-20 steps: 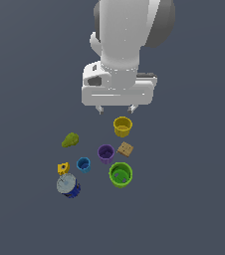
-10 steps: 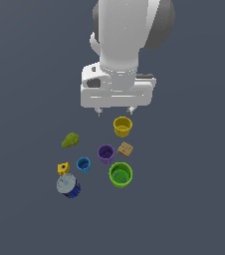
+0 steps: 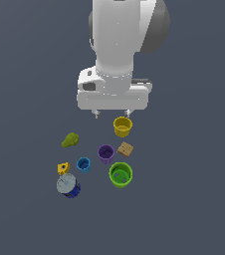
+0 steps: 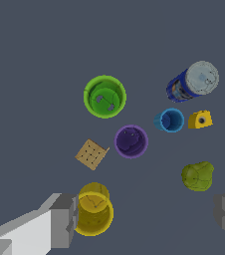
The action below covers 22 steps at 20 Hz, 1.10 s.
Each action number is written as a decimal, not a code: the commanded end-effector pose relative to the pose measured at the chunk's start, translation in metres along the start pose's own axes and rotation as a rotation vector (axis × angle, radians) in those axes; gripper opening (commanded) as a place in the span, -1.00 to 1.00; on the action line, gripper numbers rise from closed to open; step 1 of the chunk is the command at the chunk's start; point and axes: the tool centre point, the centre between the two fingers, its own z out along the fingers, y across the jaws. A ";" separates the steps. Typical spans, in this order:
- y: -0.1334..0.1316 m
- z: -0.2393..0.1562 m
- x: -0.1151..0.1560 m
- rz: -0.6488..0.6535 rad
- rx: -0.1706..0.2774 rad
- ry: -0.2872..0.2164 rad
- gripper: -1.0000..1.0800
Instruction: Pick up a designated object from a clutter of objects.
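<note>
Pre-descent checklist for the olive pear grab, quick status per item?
1. Gripper open, nothing held: ok.
2. Olive pear in plain sight in both views: ok.
3. Gripper over the pear: not ok; it hangs nearer the yellow cup, the pear off to the exterior view's left.
4. Room around the pear: ok; the blue cup and yellow block sit apart from it.
5. Pear's long axis against the fingers: cannot tell.
</note>
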 end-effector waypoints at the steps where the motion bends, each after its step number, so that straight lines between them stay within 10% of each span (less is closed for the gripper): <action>1: 0.006 0.007 0.000 0.041 0.005 -0.001 0.92; 22: 0.119 0.126 -0.022 0.816 0.058 -0.021 0.92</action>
